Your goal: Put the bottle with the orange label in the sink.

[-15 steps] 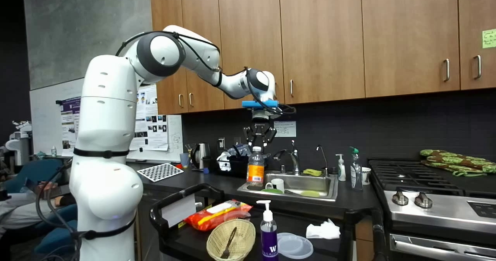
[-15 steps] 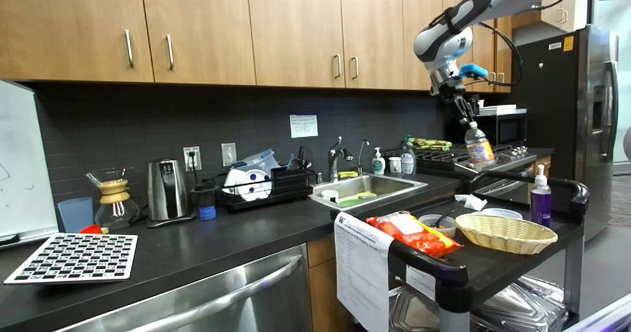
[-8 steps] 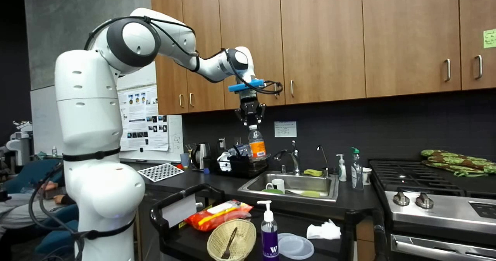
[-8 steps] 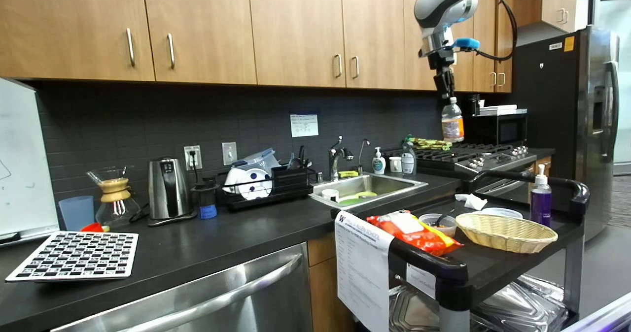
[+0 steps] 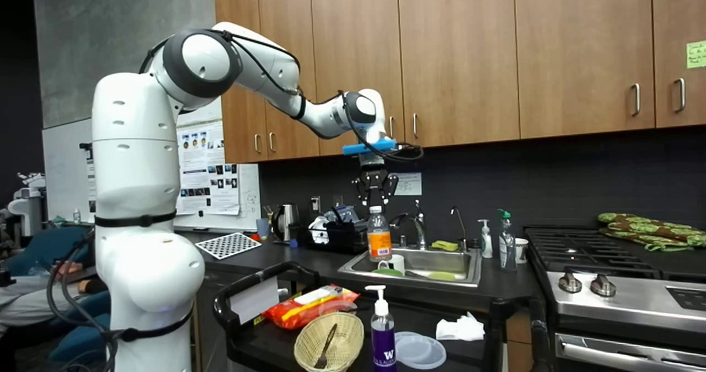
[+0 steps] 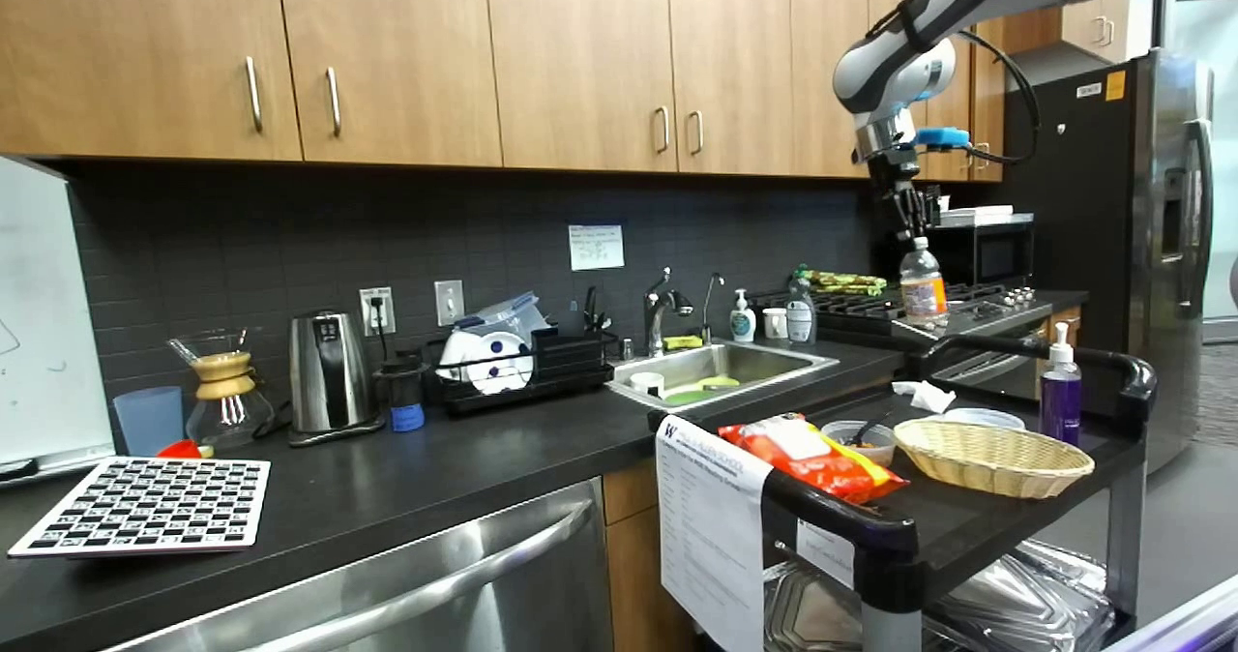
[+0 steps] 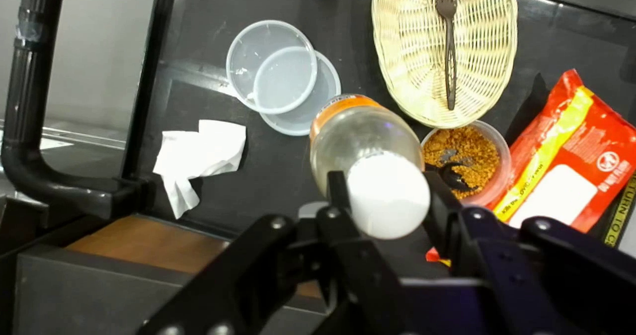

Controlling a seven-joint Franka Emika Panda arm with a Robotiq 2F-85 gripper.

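Note:
The bottle with the orange label hangs in the air, nearly upright. My gripper is shut on its white cap, and the cap sits between both fingers in the wrist view. The bottle also shows in an exterior view, in front of the stove. In the wrist view the bottle is above the black cart. The sink lies behind the bottle in an exterior view, and well to the bottle's left in an exterior view. The sink holds a white mug and green dishes.
The black cart bears a basket with a fork, lids, a red packet, a tissue and a pump bottle. A faucet stands behind the sink. A dish rack stands beside it.
The held bottle rose and then came down again. Against one second ago, it has shifted slightly right in one exterior view and slightly left in the other, where it tilts less.

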